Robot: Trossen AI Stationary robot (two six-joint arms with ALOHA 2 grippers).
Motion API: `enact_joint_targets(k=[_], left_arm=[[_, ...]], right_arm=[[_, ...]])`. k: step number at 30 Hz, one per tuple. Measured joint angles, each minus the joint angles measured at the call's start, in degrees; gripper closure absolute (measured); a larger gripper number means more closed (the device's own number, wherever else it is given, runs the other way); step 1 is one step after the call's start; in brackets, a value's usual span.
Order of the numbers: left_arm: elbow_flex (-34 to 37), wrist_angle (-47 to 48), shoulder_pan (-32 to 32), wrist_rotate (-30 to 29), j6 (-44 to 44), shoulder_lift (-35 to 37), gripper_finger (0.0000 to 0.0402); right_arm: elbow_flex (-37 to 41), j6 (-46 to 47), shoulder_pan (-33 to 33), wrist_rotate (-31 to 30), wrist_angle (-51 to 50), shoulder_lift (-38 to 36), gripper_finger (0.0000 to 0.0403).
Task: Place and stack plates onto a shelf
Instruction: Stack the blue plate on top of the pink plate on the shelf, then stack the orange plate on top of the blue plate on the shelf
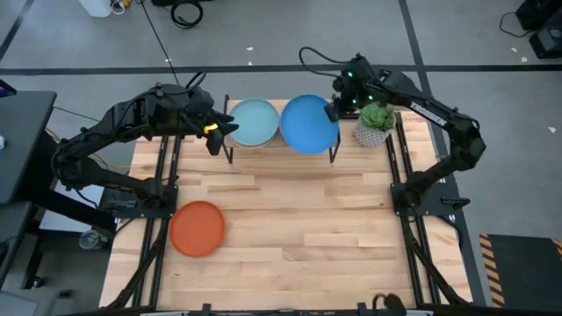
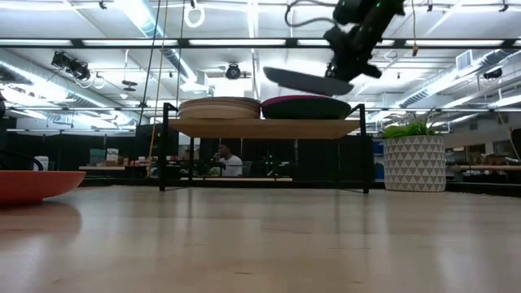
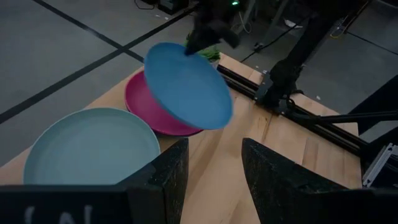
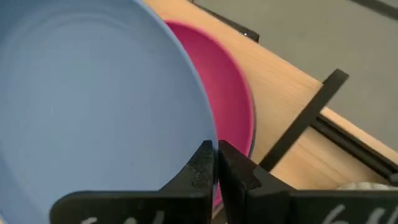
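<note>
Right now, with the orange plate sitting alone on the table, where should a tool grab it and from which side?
Probably by the rim. The orange plate lies flat, right side up on the table, and the low view shows its edge flaring up off the wood, leaving room for a finger beneath. It sits nearest the left arm, so the open left tool suits; the right tool is holding the bright blue plate.

Bright blue plate (image 1: 308, 124) hides most of the pink plate (image 4: 231, 99)
</note>
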State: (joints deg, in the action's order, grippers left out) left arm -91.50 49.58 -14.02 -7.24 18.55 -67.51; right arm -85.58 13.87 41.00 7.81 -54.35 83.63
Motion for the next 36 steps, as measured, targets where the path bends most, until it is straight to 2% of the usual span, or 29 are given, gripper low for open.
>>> enact_joint_targets(k=[7, 12, 18, 22, 27, 33, 36], left_arm=[[0.00, 0.32, 0.00, 0.00, 0.28, 0.00, 0.0246], [0.00, 3.05, 0.00, 0.02, 0.24, 0.00, 0.0246], [-0.02, 6.43, -0.01, 0.41, -0.46, 0.00, 0.0246], [0.67, 8.11, 0.07, 4.15, -3.19, 0.10, 0.0246], [7.65, 9.09, 2.66, 8.67, -6.40, 0.00, 0.0246], [21.15, 8.19, 7.87, 17.72, -8.74, 0.01, 0.0246], [27.38, 6.39, 9.42, 20.33, -8.85, 0.00, 0.0246]], right_arm=[[0.00, 1.09, 6.42, 7.25, 0.33, 6.38, 0.0381], [0.04, 1.11, 7.74, 8.63, -0.26, 9.11, 0.0356], [0.07, -0.84, 7.78, 8.96, 0.16, 7.68, 0.0321], [0.07, -1.49, 8.19, 8.24, 0.25, 4.49, 0.0311], [0.07, -1.50, 8.00, 6.48, 0.25, -0.44, 0.0311], [0.07, -2.83, 4.31, 7.11, 0.23, -6.13, 0.0311], [0.07, -3.55, 1.58, 7.30, 0.28, -8.22, 0.0311]])
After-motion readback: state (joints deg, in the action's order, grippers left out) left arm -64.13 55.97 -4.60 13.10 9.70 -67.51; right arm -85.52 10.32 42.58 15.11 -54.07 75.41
